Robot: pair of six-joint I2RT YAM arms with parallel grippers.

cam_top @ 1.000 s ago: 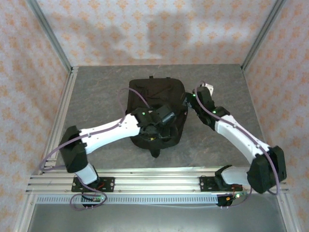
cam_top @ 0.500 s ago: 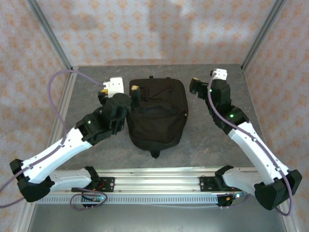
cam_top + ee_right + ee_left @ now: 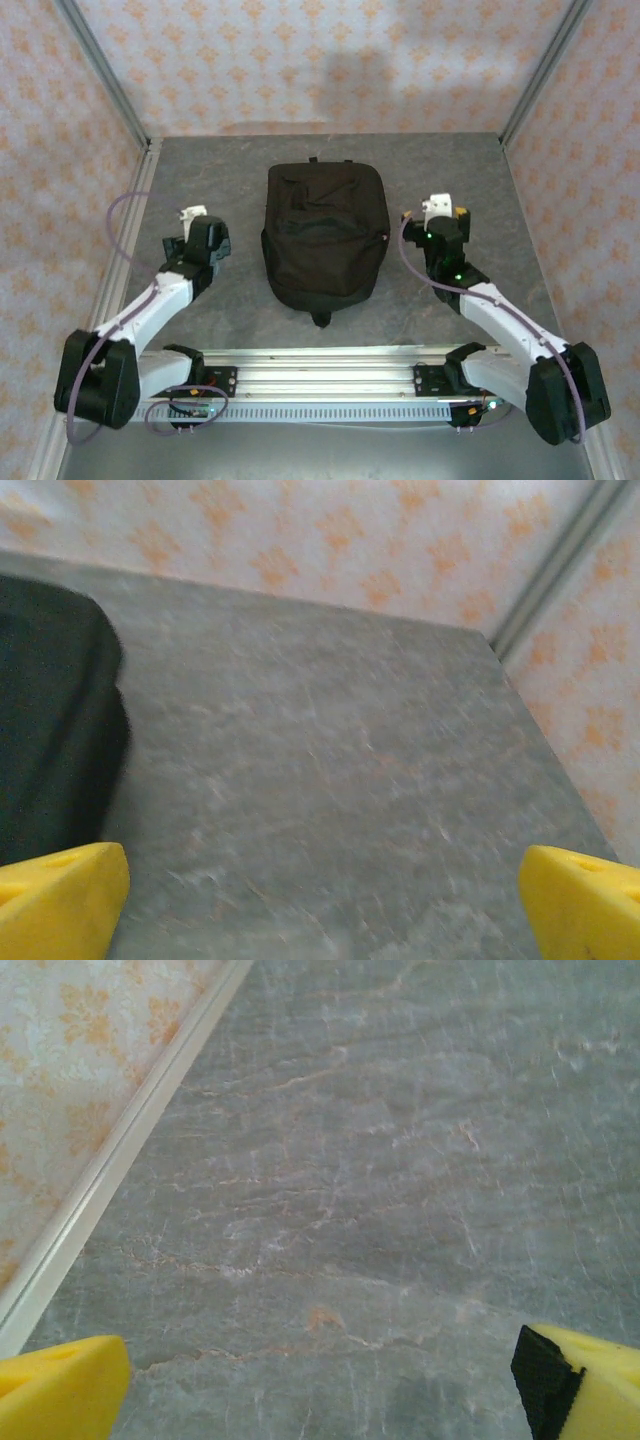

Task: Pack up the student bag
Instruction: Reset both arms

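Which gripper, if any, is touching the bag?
Neither: both apart. The top view shows bare table between the bag and the left gripper, likewise the right gripper.

The light is bright and even. A soft gray shadow lies on the back wall (image 3: 352,78). The student bag (image 3: 324,235) is so dark its folds barely show. In the right wrist view the table (image 3: 330,740) looks smeary and fuzzy.

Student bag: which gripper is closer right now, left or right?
Right. The right gripper sits just off the right side of the student bag; the left gripper is farther out from its left side.
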